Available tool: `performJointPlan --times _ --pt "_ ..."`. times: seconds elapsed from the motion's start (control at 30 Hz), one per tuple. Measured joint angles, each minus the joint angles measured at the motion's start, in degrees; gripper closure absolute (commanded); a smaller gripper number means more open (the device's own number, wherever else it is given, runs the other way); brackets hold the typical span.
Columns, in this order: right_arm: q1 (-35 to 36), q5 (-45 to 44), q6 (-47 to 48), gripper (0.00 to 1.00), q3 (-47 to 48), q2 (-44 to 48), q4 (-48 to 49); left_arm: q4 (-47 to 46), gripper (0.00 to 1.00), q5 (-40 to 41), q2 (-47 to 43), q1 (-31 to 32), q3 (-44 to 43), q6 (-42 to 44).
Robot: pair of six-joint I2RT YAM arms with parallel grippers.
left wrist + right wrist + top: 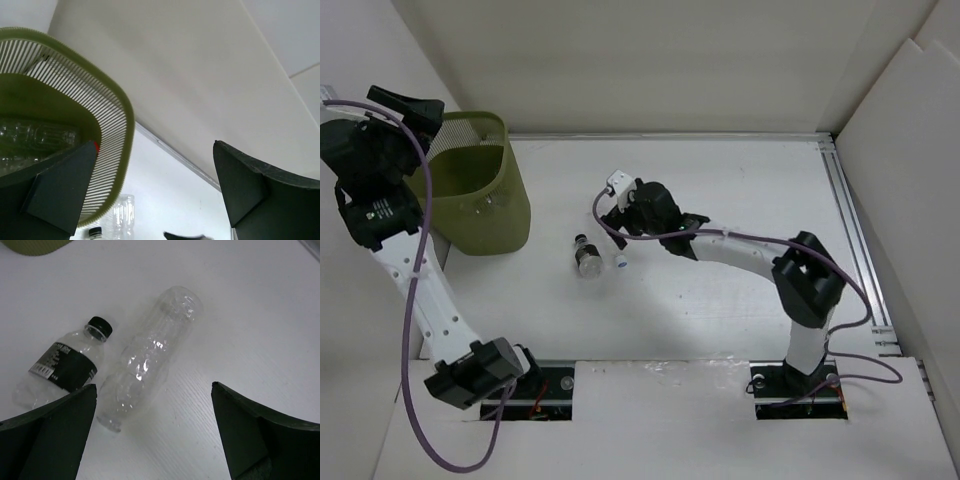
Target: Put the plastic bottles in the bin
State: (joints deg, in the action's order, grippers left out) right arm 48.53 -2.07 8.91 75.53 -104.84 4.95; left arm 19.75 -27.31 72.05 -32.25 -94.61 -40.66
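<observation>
while left gripper (154, 145) gapes at bin (125, 115) rim, right gripper (153, 385) spread above two bottles (145, 360)

Lighting is bright, even and diffuse; shadows are faint. Right of the bin (485, 200), the clear bottle (150, 360) shows small glare spots. Top view slightly soft.

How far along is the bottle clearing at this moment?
Done: at least one crinkled clear bottle lies inside the olive-green bin, a bit of red beside it. In hand: nothing; the left gripper hangs open over the bin, the right gripper open above the table. Left: two bottles on the table under the right gripper, the black-labelled dark-capped bottle and the unlabelled clear bottle.
</observation>
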Motion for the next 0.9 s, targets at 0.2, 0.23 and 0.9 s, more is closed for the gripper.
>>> performJointPlan --times 0.2,0.23,0.9 --pt "0.3 -2.6 -4.8 0.01 10.7 -11.9 -3.2 1.0 0.0 -2.5 -7.6 0.0 3.3 0.2" --pt "0.3 -2.6 -5.3 0.01 11.4 -13.4 -3.5 1.2 0.0 -2.7 -8.8 0.0 3.8 0.2" --pt "-4.1 -3.9 -9.8 1.0 -3.7 -7.2 -3.8 2.1 0.0 -3.8 -9.0 18.7 6.7 7.0"
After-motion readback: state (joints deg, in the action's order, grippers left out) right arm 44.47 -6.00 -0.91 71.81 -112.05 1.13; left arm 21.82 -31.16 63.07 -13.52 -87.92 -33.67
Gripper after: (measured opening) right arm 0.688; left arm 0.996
